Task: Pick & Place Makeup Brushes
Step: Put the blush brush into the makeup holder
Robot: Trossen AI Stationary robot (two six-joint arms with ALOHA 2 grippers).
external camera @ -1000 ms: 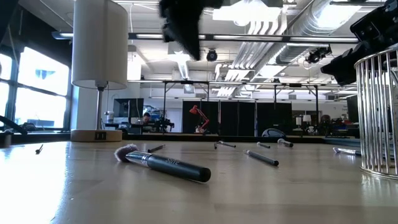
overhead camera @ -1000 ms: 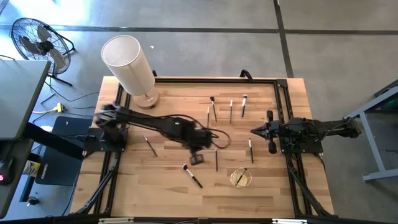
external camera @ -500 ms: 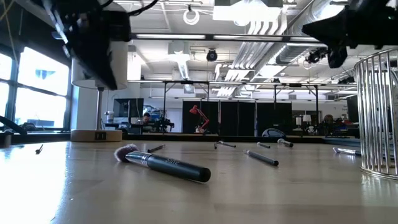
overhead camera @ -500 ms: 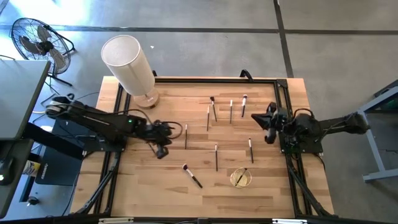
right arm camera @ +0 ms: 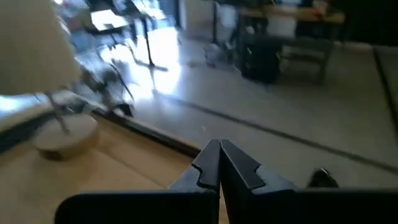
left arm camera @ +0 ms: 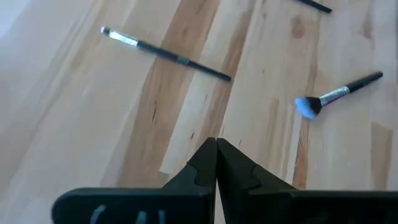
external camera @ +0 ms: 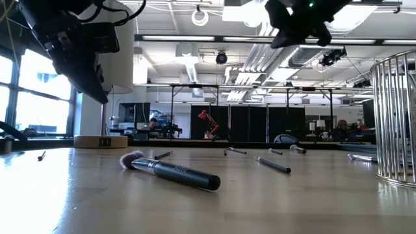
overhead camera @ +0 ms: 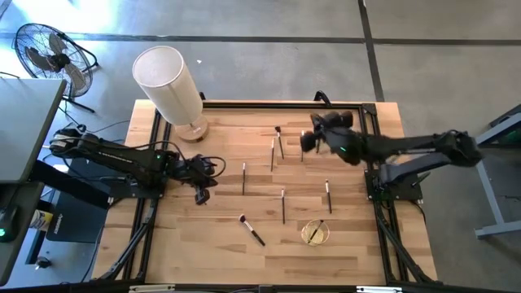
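A pale, planked wooden tabletop (overhead camera: 220,244) edged by a black metal frame sits on a grey concrete floor, with a round floor fan (overhead camera: 49,50) off its far left corner. A table lamp (overhead camera: 172,91) with a cream cylindrical shade and a round base stands at the far left of the tabletop. The makeup brushes (overhead camera: 277,171) lie scattered flat across the wood to the lamp's right: slim dark sticks with small pale tips, and nearer the front a thicker black-handled one with a fluffy head (external camera: 170,171). A silver wire cup (overhead camera: 315,233) of thin upright bars stands at the front right, well away from the lamp. The left hand (overhead camera: 200,192) hangs over bare wood just in front of the lamp, its dark fingers pressed together and holding nothing, two brushes lying ahead of it. The right hand (overhead camera: 308,140) hovers over the far brushes to the lamp's right, fingers likewise pressed together and empty.
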